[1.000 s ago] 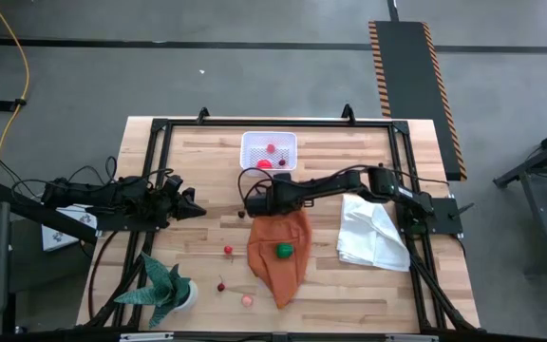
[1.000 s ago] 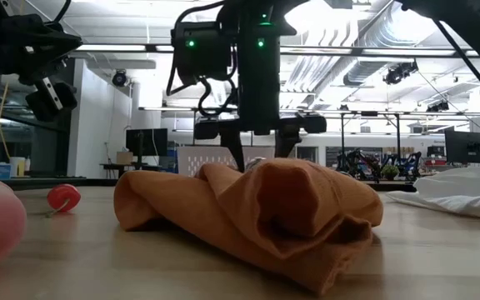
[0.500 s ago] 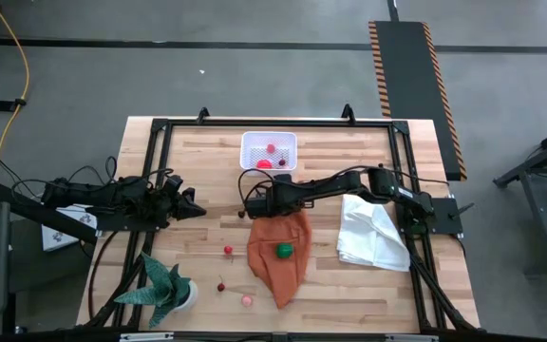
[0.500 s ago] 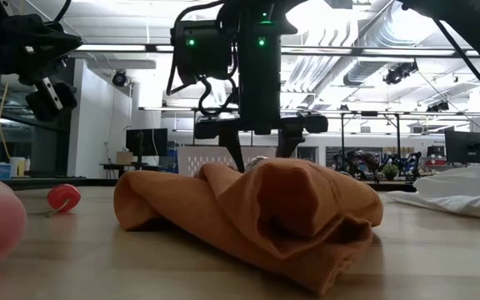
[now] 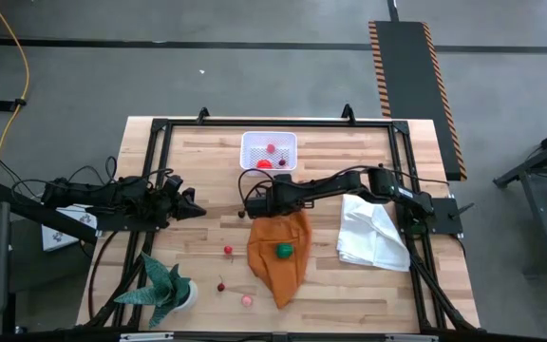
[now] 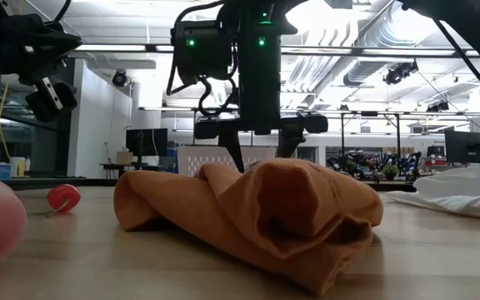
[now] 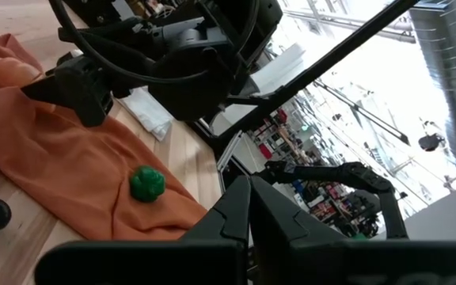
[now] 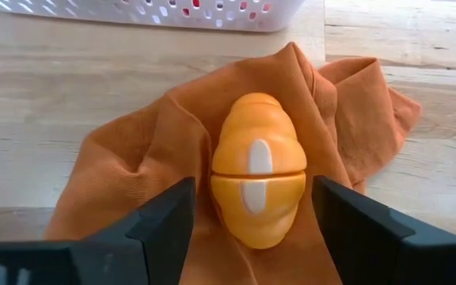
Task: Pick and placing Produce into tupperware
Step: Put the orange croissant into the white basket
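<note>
Orange cloth [image 5: 280, 254]: bunched up in the middle of the wooden table [image 5: 198, 166], our landmark.
Orange toy fruit [image 8: 258, 169]: lies on the cloth's top end, the end nearest the tub.
Right gripper [image 8: 252, 207]: low over the cloth, fingers spread wide, one on each side of the orange fruit, not pinching it.
White tupperware tub [image 5: 269, 150]: just past the cloth, with red pieces inside.
Green toy vegetable [image 5: 283, 251]: sits on the cloth.
Small red fruit [image 5: 228, 251]: left of the cloth.
Left gripper [image 5: 195, 209]: far left of the cloth, fingers pressed together, holding nothing.

An orange cloth [image 5: 279, 253] lies crumpled at the table's centre, a white cloth [image 5: 372, 233] at three o'clock, a potted plant [image 5: 166, 288] at eight o'clock.
</note>
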Controlling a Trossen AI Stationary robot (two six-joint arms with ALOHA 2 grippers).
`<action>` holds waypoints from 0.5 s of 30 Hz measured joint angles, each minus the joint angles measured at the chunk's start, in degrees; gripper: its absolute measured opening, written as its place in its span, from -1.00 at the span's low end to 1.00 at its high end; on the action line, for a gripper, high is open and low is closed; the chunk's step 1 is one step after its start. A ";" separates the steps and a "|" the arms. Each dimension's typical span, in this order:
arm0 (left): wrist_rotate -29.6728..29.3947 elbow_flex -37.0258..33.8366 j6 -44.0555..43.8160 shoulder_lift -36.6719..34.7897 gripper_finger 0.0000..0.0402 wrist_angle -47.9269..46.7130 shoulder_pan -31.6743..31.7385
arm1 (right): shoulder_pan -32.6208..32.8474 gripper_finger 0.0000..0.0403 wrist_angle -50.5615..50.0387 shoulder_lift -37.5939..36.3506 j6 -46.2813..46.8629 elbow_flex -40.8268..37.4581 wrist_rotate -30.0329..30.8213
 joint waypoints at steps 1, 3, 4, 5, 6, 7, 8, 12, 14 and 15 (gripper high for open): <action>0.17 0.02 0.00 0.00 -1.00 0.01 0.00 | -0.10 0.21 0.00 -0.01 0.00 0.00 0.01; 0.44 0.01 0.00 0.00 -1.00 0.04 0.00 | -0.35 0.21 -0.03 -0.01 0.00 -0.02 -0.01; 0.54 0.02 0.00 0.00 -1.00 0.04 -0.01 | -0.52 0.21 -0.07 0.00 0.00 -0.02 0.01; 0.63 0.01 0.00 0.00 -1.00 0.06 -0.01 | -0.72 0.21 -0.13 0.00 0.00 -0.02 0.01; 0.64 0.01 0.00 0.00 -1.00 0.07 0.00 | -0.95 0.21 -0.13 -0.02 -0.04 -0.11 0.03; 0.64 0.00 0.00 0.00 -1.00 0.07 -0.01 | -1.16 0.21 -0.23 -0.02 -0.10 -0.13 0.01; 0.64 0.02 0.00 0.00 -1.00 0.08 0.00 | -1.43 0.21 -0.27 -0.02 -0.33 -0.15 0.01; 0.64 0.02 0.00 0.00 -1.00 0.09 0.01 | -2.21 0.21 -0.24 -0.02 -1.66 -0.15 -0.47; 0.64 0.01 0.00 0.00 -1.00 0.09 0.00 | -2.45 0.21 -0.24 -0.02 -2.05 -0.15 -0.71; 0.65 0.02 0.00 0.00 -1.00 0.09 0.01 | -2.56 0.21 -0.24 -0.02 -2.08 -0.15 -0.71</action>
